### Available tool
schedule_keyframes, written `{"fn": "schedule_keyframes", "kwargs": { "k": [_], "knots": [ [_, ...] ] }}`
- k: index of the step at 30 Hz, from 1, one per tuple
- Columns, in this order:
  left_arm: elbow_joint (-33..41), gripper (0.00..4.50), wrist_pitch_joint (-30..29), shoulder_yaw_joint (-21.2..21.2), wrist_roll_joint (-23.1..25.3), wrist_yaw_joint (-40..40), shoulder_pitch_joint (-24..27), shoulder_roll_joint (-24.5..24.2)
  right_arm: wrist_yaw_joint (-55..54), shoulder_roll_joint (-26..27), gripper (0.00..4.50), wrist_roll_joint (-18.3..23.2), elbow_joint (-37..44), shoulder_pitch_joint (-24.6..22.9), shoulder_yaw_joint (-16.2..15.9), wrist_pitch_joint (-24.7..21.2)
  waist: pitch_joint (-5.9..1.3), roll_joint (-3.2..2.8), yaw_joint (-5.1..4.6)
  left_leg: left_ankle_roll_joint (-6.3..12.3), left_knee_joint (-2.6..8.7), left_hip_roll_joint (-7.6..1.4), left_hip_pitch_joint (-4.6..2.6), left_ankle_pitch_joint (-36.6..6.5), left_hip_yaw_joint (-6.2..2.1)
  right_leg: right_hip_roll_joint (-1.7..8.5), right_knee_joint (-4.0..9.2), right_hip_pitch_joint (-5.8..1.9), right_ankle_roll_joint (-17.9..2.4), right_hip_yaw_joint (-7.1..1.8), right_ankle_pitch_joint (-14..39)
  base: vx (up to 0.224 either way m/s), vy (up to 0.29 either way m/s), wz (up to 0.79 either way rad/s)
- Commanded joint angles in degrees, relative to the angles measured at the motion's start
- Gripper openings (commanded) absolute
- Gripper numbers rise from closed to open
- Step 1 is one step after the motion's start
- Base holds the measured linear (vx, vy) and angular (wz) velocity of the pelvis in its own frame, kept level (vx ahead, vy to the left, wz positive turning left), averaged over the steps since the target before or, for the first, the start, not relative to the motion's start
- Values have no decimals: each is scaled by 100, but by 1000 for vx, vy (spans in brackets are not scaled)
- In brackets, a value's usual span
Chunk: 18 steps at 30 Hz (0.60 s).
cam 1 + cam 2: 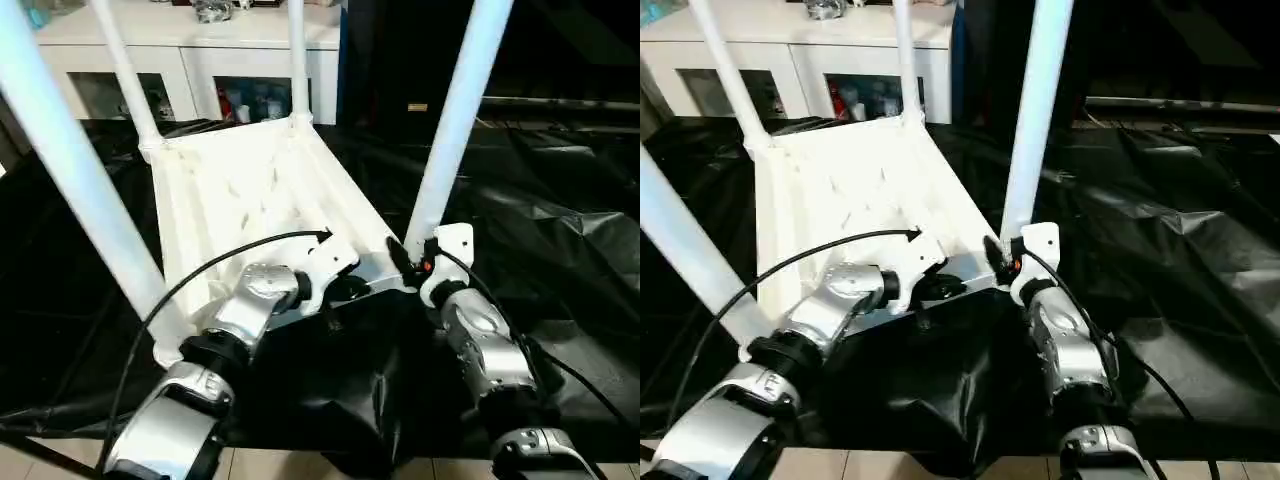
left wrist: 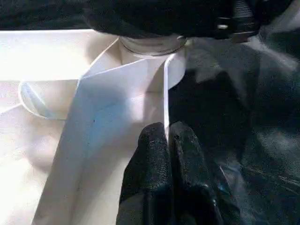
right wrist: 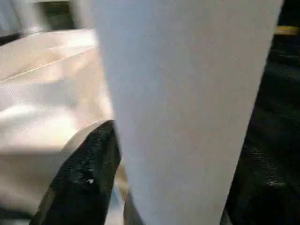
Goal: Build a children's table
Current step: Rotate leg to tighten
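Left pincer (image 2: pixel 166 140) pinched on tabletop (image 1: pixel 250 190) rim, right pincer (image 3: pixel 140 187) parted around near-right leg (image 1: pixel 455 120).

Tabletop (image 1: pixel 250 190) & legs (image 1: pixel 455 120): smooth white plastic, slight sheen. Work-table drape (image 1: pixel 560 250) at 3 o'clock: glossy black, wrinkled, prob. plastic sheet. Forearms (image 1: pixel 490 350): silver metal.
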<state>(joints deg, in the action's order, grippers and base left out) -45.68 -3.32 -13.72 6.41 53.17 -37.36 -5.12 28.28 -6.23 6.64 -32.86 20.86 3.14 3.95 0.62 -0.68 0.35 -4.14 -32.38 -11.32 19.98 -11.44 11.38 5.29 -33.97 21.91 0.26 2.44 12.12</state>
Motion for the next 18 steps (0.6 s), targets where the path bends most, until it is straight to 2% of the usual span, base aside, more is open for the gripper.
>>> {"fn": "schedule_keyframes", "kwargs": {
  "k": [1, 2, 4, 5, 6, 7, 10, 11, 13, 14, 15, 17, 18],
  "knots": [
    [-50, 0, 34, -288, -104, 538, 203, 41, 1218, -49, 297, 256, 266, -227, -644, -213, -118, 113, 15, 484, 399, -185, 56, -1510, -99, 268, 532, -143, -948, -193, 1673, 0, 0, 0],
    [-26, 0, 36, -311, -110, 653, 215, -11, 1430, -159, 297, 344, 396, -297, -652, -229, -130, 121, 30, 551, 378, -188, 66, -1433, -99, 268, 511, -171, -988, -190, 1527, 0, 0, 0],
    [0, 0, 32, -348, -116, 871, 228, -133, 1931, -474, 297, 569, 772, -505, -668, -298, -129, 108, 59, 643, 371, -203, 55, -1324, -89, 264, 498, -170, -1071, -193, 1284, 0, 0, 0],
    [2, 0, 71, -378, -106, 1082, 231, -250, 2457, -872, 297, 737, 1125, -742, -721, -358, -142, 108, 75, 675, 359, -208, 58, -1232, -81, 264, 470, -169, -1145, -191, 1095, 0, 0, 0],
    [2, 0, 71, -378, -106, 1082, 231, -250, 2457, -872, 297, 737, 1125, -742, -721, -358, -136, 123, 115, 719, 351, -211, 61, -1150, -82, 255, 455, -186, -1160, -185, 980, 0, 0, 0],
    [9, 0, 111, -397, -109, 1226, 234, -321, 2740, -1128, 297, 801, 1301, -884, -745, -404, -140, 119, 140, 731, 348, -216, 46, -1127, -79, 262, 456, -184, -1172, -187, 936, 0, 0, 0],
    [133, 0, 104, -458, -211, 1860, 257, -574, 3425, -1905, 297, 1014, 1703, -1283, -501, -639, -159, 129, 227, 864, 315, -223, 14, -916, -54, 257, 397, -197, -1323, -198, 397, 0, 0, 0],
    [191, 0, 66, -494, -239, 2054, 272, -653, 3536, -2076, 297, 1025, 1740, -1355, -392, -621, -161, 128, 253, 912, 304, -225, 28, -813, -60, 261, 371, -212, -1373, -193, 194, 0, 0, 0],
    [230, 0, 37, -515, -262, 2205, 280, -723, 3625, -2255, 297, 1043, 1763, -1420, -254, -623, -154, 144, 253, 926, 300, -212, 52, -805, -52, 263, 366, -215, -1419, -178, 171, 0, 0, 0],
    [255, 0, 19, -514, -269, 2260, 288, -748, 3678, -2341, 297, 1074, 1785, -1451, -188, -651, -141, 126, 254, 855, 322, -220, 59, -920, -58, 272, 394, -214, -1390, -162, 454, 0, 0, 0],
    [296, 0, 13, -505, -286, 2324, 298, -782, 3756, -2507, 297, 1113, 1836, -1527, -72, -659, -141, 131, 254, 773, 323, -233, 33, -1036, -56, 273, 415, -207, -1380, -162, 673, 0, 0, 0],
    [349, 0, 38, -508, -314, 2428, 317, -839, 3852, -2785, 297, 1250, 1974, -1706, 160, -728, -135, 159, 264, 759, 307, -231, 21, -1029, -49, 268, 410, -214, -1395, -183, 623, 0, 0, 0],
    [350, 0, 51, -509, -322, 2448, 319, -852, 3872, -2889, 297, 1338, 2031, -1774, 241, -779, -132, 166, 263, 788, 308, -225, 43, -951, -54, 258, 392, -228, -1400, -176, 519, 0, 0, 0]
  ]
}}
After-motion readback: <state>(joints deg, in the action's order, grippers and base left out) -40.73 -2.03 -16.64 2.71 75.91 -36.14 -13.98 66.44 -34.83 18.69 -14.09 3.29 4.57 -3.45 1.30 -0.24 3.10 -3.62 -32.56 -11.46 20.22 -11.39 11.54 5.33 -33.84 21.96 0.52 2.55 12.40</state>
